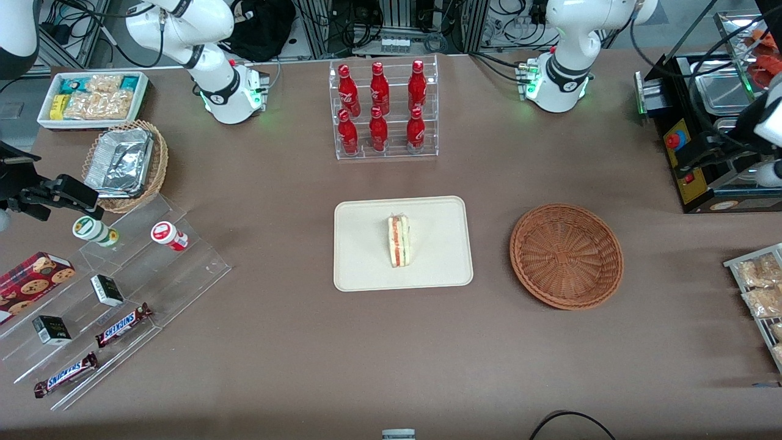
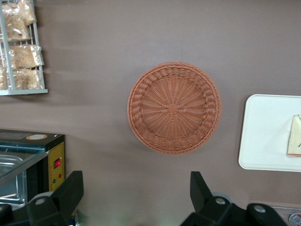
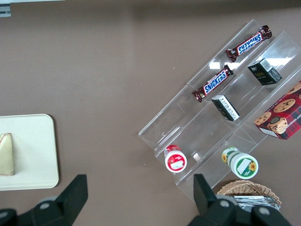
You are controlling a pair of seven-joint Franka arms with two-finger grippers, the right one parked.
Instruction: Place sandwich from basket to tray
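The sandwich (image 1: 398, 240) lies on its side on the cream tray (image 1: 366, 263) at the middle of the table; it also shows in the left wrist view (image 2: 295, 142) on the tray (image 2: 265, 136). The reddish-brown wicker basket (image 1: 566, 255) sits empty beside the tray, toward the working arm's end; it also shows in the left wrist view (image 2: 174, 107). My left gripper (image 1: 693, 160) hangs high above the table by the black appliance, farther from the front camera than the basket. Its fingers (image 2: 70, 188) stand wide apart with nothing between them, and the gripper (image 2: 135, 190) is well clear of the basket.
A clear rack of red bottles (image 1: 382, 110) stands farther back than the tray. A black appliance (image 1: 702, 177) and a wire rack of snack bags (image 1: 760, 293) sit at the working arm's end. An acrylic stand with snacks (image 1: 110, 293), a foil-tray basket (image 1: 125, 165) and a white bin (image 1: 91, 98) sit at the parked arm's end.
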